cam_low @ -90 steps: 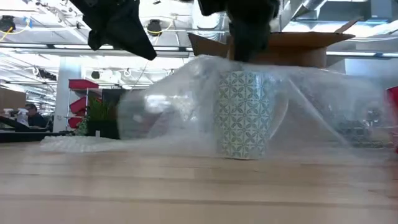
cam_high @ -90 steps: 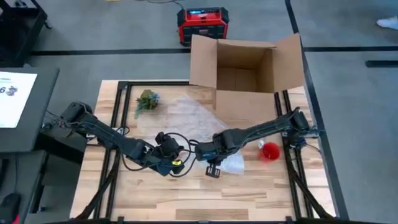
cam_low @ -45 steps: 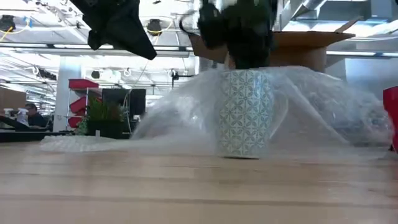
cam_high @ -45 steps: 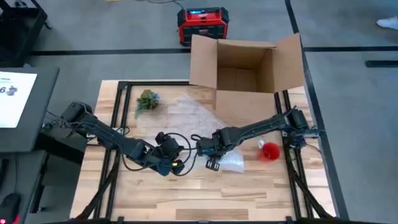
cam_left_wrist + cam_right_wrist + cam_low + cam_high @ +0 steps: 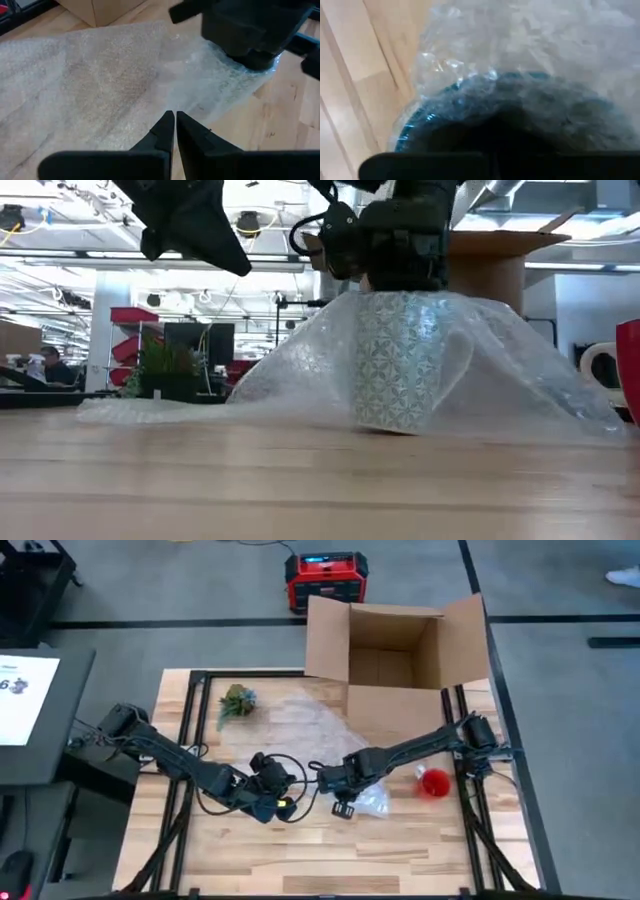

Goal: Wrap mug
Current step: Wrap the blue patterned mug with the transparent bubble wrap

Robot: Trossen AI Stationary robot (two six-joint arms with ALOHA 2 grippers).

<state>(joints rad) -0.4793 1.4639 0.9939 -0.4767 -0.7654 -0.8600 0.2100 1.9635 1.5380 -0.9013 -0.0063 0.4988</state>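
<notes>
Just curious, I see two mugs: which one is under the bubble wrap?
The patterned teal-and-white mug, draped in bubble wrap beneath the right gripper. The red mug stands bare, apart.

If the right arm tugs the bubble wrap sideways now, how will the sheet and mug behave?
The bubble wrap drapes limply off the patterned mug, so it probably folds and stretches rather than pushes. The mug stands tall and upright; a hard pull might tip it. The right gripper sits over its rim.
</notes>
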